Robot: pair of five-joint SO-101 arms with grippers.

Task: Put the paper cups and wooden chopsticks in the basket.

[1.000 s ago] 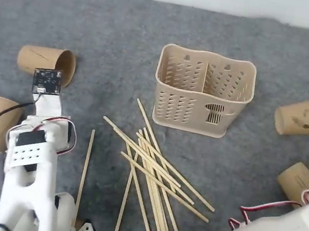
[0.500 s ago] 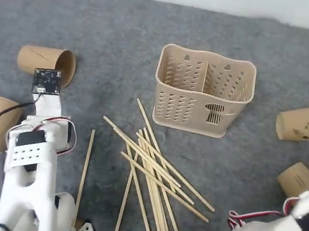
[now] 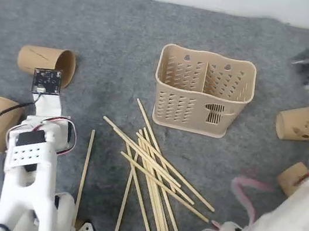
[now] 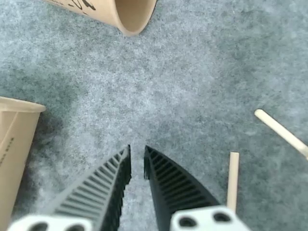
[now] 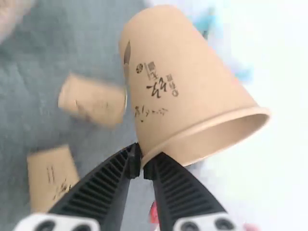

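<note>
- Right gripper point(image 5: 142, 161): clamped on the rim of one paper cup point(image 5: 187, 91), one jaw inside the mouth and one outside. The cup hangs clear of the carpet, with its base pointing away from the wrist.
- Step in hand, as judged: carry this cup to the basket point(image 3: 180, 105). Keep the clamp firm, since a rim pinch lets the cup swing. Bring the cup over one compartment, clear of the centre divider, lower it, then release.
- Right wrist view: gives the grip detail, plus two more cups point(image 5: 94, 101) point(image 5: 50, 175) lying on their sides below.
- High view: gives the route. The basket stands upright mid-table, well apart from the right arm at the table's edge, and the chopsticks point(image 3: 156, 175) lie scattered in front of the basket.
- Left gripper point(image 4: 136, 156): jaws nearly together, holding nothing, low over bare carpet. A cup point(image 4: 12, 144) lies just beside it.
</note>
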